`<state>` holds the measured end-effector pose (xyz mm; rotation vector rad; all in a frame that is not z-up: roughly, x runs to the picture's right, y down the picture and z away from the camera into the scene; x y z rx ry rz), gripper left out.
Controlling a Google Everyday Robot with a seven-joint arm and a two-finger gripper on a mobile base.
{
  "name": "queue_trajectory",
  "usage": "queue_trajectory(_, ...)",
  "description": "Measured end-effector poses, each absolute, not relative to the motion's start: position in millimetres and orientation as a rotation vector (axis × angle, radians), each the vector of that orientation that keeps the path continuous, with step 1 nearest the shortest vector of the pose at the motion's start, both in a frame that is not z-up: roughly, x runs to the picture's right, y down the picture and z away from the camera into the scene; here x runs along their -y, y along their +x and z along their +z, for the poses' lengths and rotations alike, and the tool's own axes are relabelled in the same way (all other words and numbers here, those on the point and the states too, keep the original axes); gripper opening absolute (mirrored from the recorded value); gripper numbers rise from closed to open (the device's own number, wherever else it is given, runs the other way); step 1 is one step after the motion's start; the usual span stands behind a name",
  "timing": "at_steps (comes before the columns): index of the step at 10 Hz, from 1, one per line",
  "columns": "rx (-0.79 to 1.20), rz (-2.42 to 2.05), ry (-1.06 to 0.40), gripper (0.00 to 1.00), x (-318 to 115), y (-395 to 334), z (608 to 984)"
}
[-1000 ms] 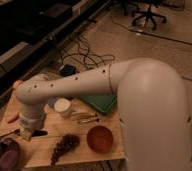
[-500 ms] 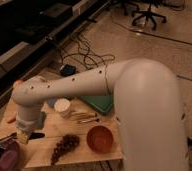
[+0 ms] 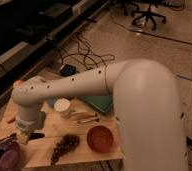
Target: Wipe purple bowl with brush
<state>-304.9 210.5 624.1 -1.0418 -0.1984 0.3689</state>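
Arm (image 3: 114, 95) fills most of the view, its bulky white shoulder on the right and a long white link reaching left over the wooden table (image 3: 79, 147), where it bends down at the wrist. Below that wrist sits the gripper (image 3: 23, 136), low over the near-left part of the table; it is closed and has hold of something. What the coming move turns on is this: the purple bowl (image 3: 8, 157) lies just beside the gripper, to the near left of it, at the near-left corner of the table, so the reach looks short, down and toward that corner. It is round, dark purple outside with a lighter violet inside, and partly cut off by the edge of the view. A slim dark stick, probably the brush (image 3: 33, 135), is held in the gripper, its long axis running roughly left to right across the table. Well to the right stands the orange-brown bowl (image 3: 100, 138), with a dark bunch of grapes (image 3: 64, 145) between the two bowls, a white cup (image 3: 62, 106) farther back, and pale wooden utensils (image 3: 84, 117) beside it.
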Motion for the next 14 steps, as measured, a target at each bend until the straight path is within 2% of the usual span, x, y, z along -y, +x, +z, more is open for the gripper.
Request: queue_trajectory(14,0.224,0.357,-1.091,0.00,-247,-306,620)
